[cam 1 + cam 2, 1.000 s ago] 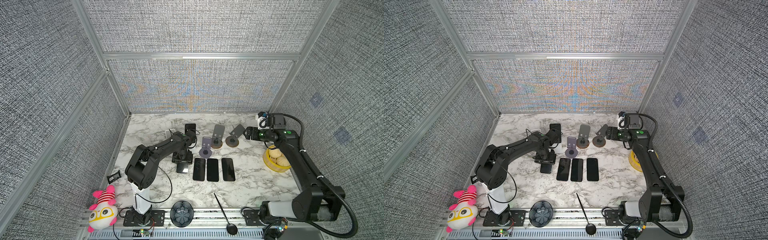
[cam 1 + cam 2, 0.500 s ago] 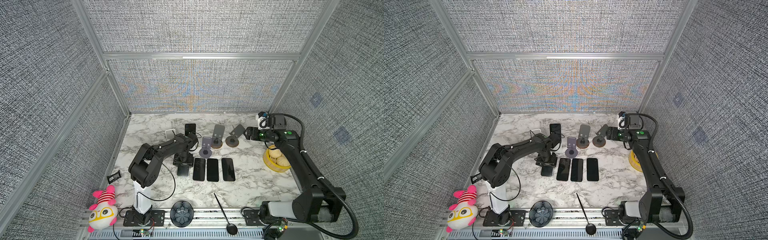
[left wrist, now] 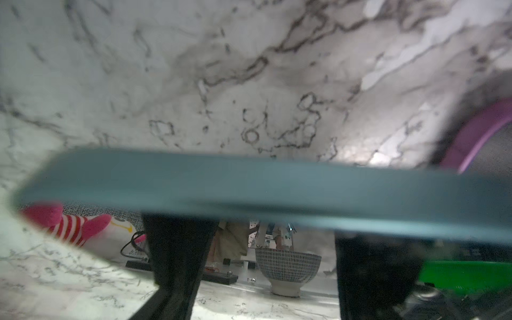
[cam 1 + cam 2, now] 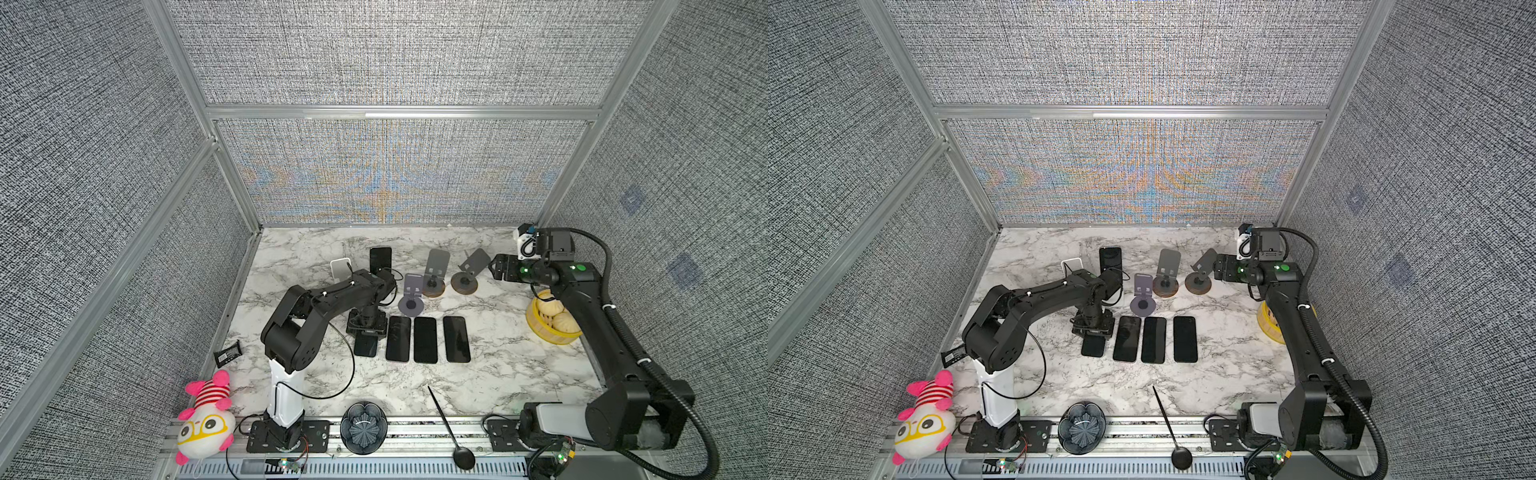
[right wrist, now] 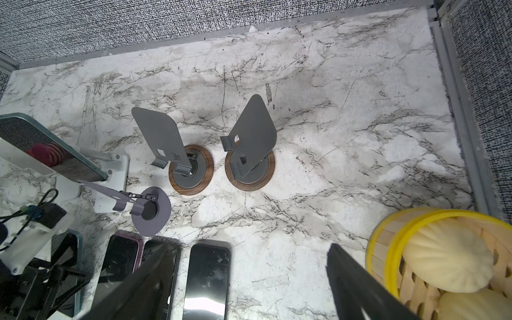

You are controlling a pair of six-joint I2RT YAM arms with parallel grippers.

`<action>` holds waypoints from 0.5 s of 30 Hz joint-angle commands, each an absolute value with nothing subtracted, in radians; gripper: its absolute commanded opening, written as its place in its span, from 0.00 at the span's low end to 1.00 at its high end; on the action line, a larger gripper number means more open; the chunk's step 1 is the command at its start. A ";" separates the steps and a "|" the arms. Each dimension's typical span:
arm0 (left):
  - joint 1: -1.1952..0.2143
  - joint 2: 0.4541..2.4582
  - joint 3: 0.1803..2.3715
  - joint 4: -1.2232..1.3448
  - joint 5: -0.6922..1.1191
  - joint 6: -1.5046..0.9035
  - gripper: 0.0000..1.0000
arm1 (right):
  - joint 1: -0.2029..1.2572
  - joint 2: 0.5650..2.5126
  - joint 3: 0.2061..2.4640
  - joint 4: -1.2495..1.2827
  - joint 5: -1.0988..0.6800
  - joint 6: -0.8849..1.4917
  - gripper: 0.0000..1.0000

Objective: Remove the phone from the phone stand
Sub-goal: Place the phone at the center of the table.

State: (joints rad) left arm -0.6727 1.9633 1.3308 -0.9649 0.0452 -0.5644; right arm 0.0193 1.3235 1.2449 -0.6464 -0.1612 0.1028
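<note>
My left gripper [image 4: 365,332] points down at the marble table [image 4: 498,374] and is shut on a teal-edged phone [image 4: 366,345]. The phone hangs low, just left of three dark phones [image 4: 425,339] lying flat in a row. In the left wrist view this phone [image 3: 263,188] spans the frame between the black fingers [image 3: 177,263]. Whether it touches the table I cannot tell. Another phone [image 4: 1110,258] stands upright at the back, and in the right wrist view it [image 5: 47,146] leans on a white phone stand [image 5: 110,191]. My right gripper [image 4: 498,268] is open and empty beside the rightmost grey stand [image 4: 469,272].
Two empty grey stands on wooden bases [image 5: 191,169] and a purple one [image 4: 411,297] stand mid-table. A yellow steamer basket of buns [image 4: 552,322] sits under the right arm. At the front are a plush toy [image 4: 203,415], a patterned bowl [image 4: 363,430] and a black spoon [image 4: 451,428].
The left arm has carried the held phone slightly toward the front and lower, beside the row of flat phones. The right arm has not moved.
</note>
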 commanded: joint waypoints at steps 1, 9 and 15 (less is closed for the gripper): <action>-0.674 1.970 1.330 -0.953 0.047 -0.580 0.30 | 0.020 1.318 1.240 -0.638 -0.154 0.096 0.87; -0.675 1.982 1.332 -0.947 0.056 -0.579 0.42 | 0.020 1.318 1.234 -0.635 -0.153 0.092 0.87; -0.676 2.004 1.333 -0.941 0.061 -0.578 0.46 | 0.020 1.313 1.233 -0.631 -0.150 0.092 0.87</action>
